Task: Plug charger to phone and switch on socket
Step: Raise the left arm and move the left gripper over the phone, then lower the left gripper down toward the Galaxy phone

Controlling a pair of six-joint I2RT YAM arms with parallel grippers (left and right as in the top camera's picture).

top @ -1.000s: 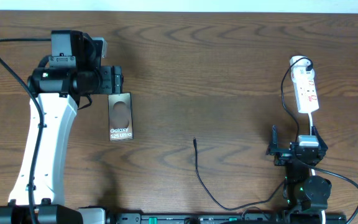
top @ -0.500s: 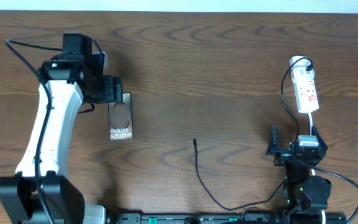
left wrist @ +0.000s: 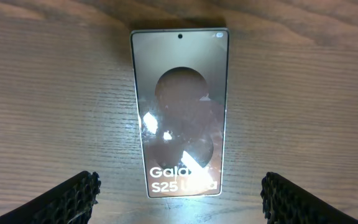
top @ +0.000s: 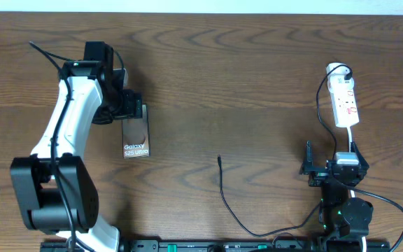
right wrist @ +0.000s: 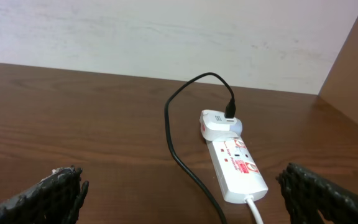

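Because the phone [left wrist: 180, 112] is a thin, rigid slab with a glossy, reflective face, it will probably be light, slippery and easy to scratch. The sensible hold is therefore across its two long edges near the middle, not on the glass. It lies flat on the wooden table [top: 257, 70], directly beneath the left gripper [left wrist: 180, 202], with its lettered end nearest the fingertips and its camera-hole end farthest from them. The left gripper's jaws stand well apart, wider than the phone, with one finger off each long side. They hold nothing and seem to hang clear of it, though the wrist view does not show how high.

The charger [top: 224, 196] is a thin, limp cable that will flop when lifted. Only its small connector tip is stiff, so the place to pinch is just behind that tip. Its free end lies on the table between the two grippers, well apart from both.

The socket [right wrist: 238, 168], a rigid white strip, lies ahead of the right gripper [right wrist: 188, 196] and slightly to its right, with a white adapter and a black lead at its far end. The right gripper's jaws are spread fully, empty and touching nothing.
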